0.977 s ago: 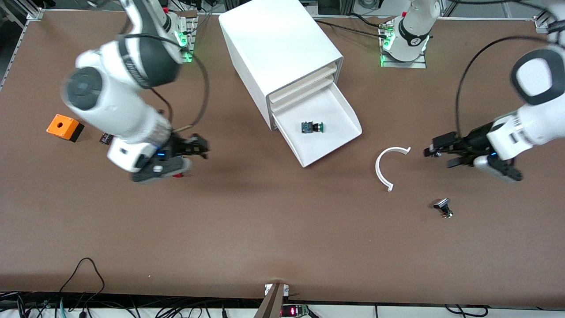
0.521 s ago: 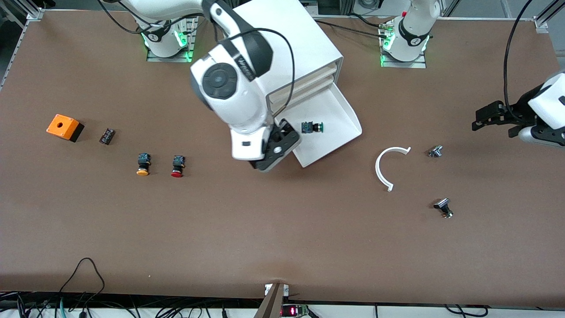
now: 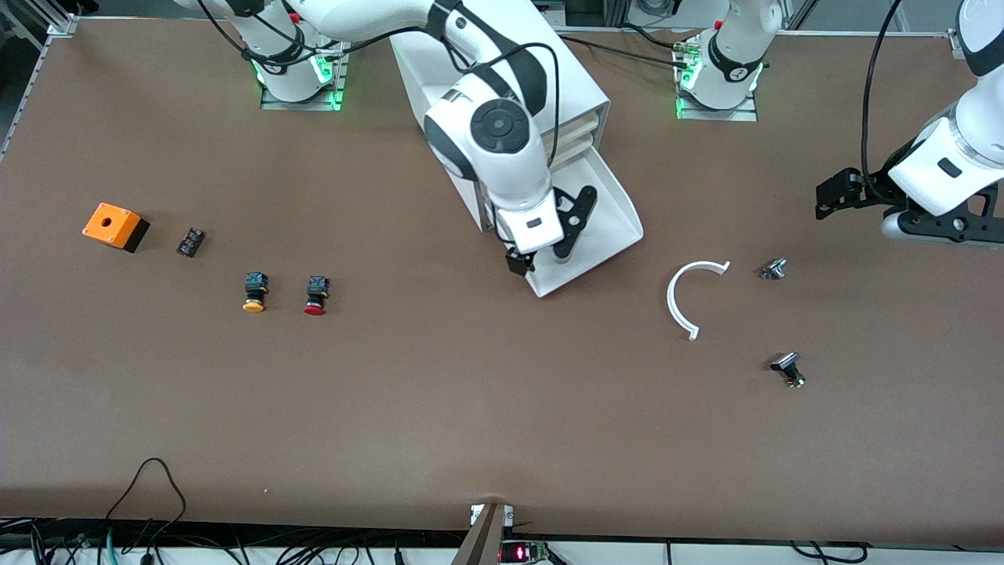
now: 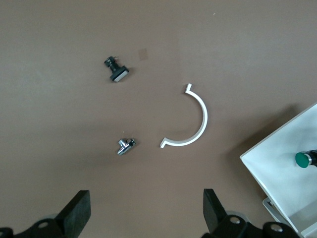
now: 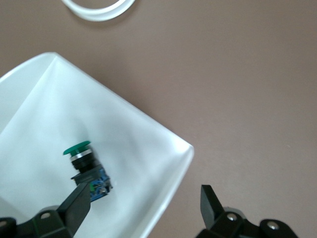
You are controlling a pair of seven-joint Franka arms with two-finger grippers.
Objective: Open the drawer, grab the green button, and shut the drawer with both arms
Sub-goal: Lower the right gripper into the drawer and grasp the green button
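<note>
The lowest drawer (image 3: 627,227) of the white cabinet (image 3: 502,71) stands pulled out. The green-capped button (image 5: 84,163) lies on its side in the white tray; the right hand hides it in the front view. My right gripper (image 3: 540,256) hangs open over the drawer's corner (image 5: 163,144), one finger (image 5: 74,206) close by the button's black body, the other over bare table. The green cap (image 4: 303,158) also shows at the left wrist view's edge. My left gripper (image 3: 831,196) is open and holds nothing, up over the table at the left arm's end.
A white curved strip (image 3: 682,298) and two small metal parts (image 3: 774,269) (image 3: 788,369) lie between the drawer and the left arm. A yellow-capped button (image 3: 253,292), a red-capped one (image 3: 315,295), a small black block (image 3: 190,242) and an orange box (image 3: 114,225) lie toward the right arm's end.
The right arm has swung from its end of the table to over the open drawer. The left arm has drawn back toward its own end. Both grippers stayed open.
</note>
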